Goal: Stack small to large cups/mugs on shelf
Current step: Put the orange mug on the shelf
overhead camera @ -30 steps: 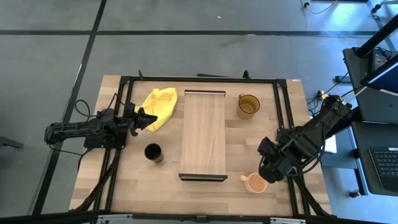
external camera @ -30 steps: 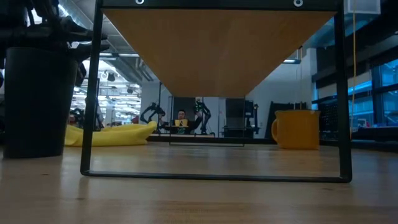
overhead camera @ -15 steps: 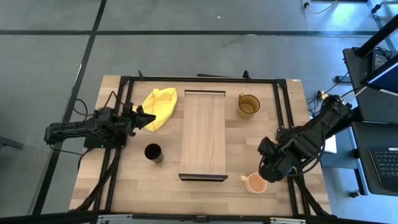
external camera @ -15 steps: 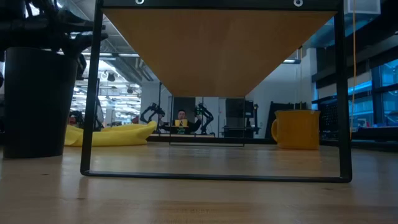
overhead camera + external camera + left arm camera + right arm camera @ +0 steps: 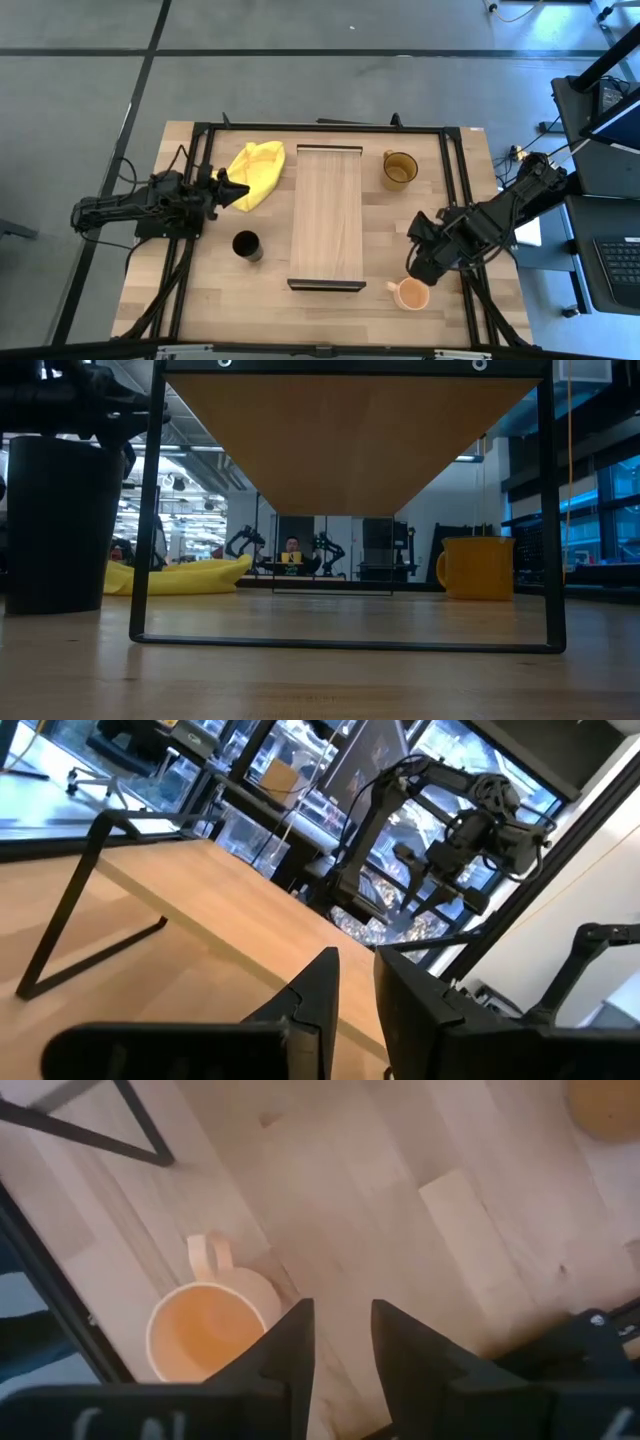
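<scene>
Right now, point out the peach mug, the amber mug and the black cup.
peach mug (image 5: 411, 295), high view, on its open inside.
amber mug (image 5: 398, 167), high view, on its open inside.
black cup (image 5: 246, 244), high view, on its dark mouth.

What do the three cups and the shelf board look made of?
Amber mug: translucent, probably glass or plastic.
Peach mug: opaque and matte, likely ceramic or plastic.
Black cup: opaque and dark, material unclear.
Shelf: light board with visible wood grain and dark end brackets, probably metal.

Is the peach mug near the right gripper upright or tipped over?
Upright: the peach mug shows its round open mouth facing up, resting on the table, empty inside.
</scene>
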